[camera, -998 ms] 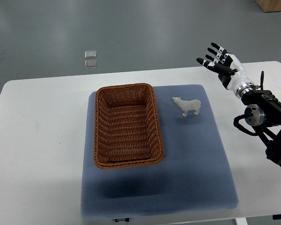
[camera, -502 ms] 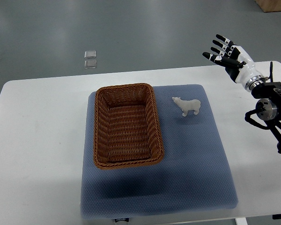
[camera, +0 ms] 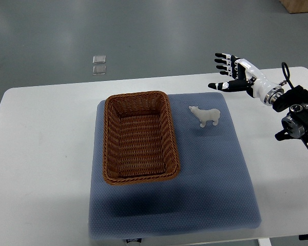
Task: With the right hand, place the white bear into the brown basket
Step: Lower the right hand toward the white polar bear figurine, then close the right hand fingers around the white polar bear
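A small white bear stands upright on the blue mat, just right of the brown wicker basket, which has nothing in it. My right hand hovers above the mat's far right corner, up and to the right of the bear and apart from it. Its fingers are spread and hold nothing. The right arm enters from the right edge. No left arm shows.
The mat lies on a white table. Two small clear squares sit on the grey floor beyond the table's far edge. A brown box corner shows at the top right.
My right hand has swung left and slightly down toward the bear, turning so its fingers point left. The bear and basket have not moved.
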